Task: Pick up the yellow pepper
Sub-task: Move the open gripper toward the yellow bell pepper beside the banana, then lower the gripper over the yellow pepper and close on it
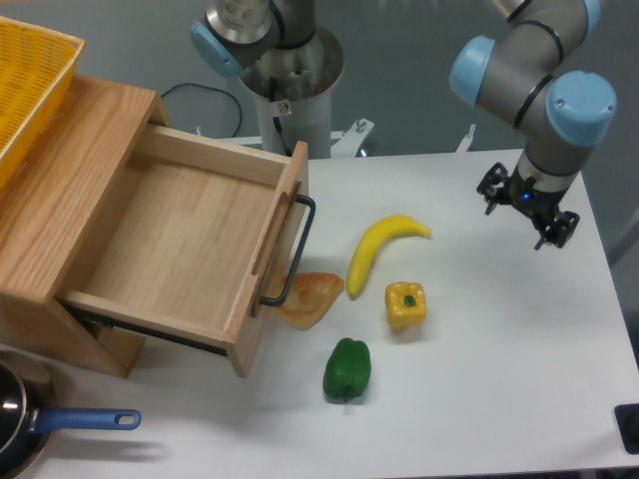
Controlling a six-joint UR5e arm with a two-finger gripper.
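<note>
One target matters for you: the yellow pepper point(405, 304) sits upright on the white desk point(499, 379), stem spot up, roughly in the middle of the open surface. Nearest the camera, the green pepper point(346, 370) lies just beside it toward the front left, apart from it; a crumpled orange item point(308, 297) sits to its left against the open wooden drawer point(170, 244). Just behind the pepper, the banana point(379, 249) runs diagonally, its lower end near the pepper's back-left corner. Farther back and to the right in the picture, your hand point(524, 210) hangs above the desk near its far right edge, fingers spread and holding nothing. So the pepper lies forward and leftward in the picture from the hand, well apart. Being blocky, it shows no strong long axis; its right and front sides look the freest for fingers.
</note>
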